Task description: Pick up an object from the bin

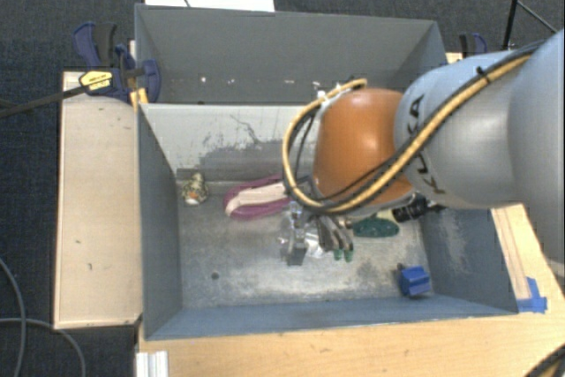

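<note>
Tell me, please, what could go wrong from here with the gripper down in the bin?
The gripper sits low, close to the pink-and-white object; it may nudge that aside rather than catch it. The dark green object lies close under the orange wrist cover and could be knocked unseen.

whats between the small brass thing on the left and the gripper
In the camera view, a pink curved thing lies between the brass thing and the gripper.

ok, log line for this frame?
gripper over middle of bin | nearest: pink tool, green piece | blue block apart | grasp: cannot tell
</note>
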`<state>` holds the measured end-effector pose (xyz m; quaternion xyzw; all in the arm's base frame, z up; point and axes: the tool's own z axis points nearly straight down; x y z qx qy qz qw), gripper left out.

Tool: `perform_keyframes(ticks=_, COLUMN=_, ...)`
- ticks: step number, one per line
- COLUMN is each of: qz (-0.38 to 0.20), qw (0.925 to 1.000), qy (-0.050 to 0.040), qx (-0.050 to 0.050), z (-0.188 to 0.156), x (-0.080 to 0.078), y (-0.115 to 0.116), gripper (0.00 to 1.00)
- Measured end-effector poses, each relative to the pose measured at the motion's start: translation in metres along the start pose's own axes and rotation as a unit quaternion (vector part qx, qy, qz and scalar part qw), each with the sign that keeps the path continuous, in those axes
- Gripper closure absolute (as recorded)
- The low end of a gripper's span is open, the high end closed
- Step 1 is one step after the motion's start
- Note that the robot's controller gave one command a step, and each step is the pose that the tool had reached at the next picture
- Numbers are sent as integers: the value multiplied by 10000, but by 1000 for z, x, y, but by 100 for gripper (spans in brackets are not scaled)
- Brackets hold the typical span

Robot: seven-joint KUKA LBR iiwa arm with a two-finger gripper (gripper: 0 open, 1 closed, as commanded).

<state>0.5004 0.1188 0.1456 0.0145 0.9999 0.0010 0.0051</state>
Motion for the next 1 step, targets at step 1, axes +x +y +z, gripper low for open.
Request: perform_keyframes(ticks=1, qz=0, qw=10000, qy=-13, qx=-1, z=-76, x=-25, y=-13, gripper=100)
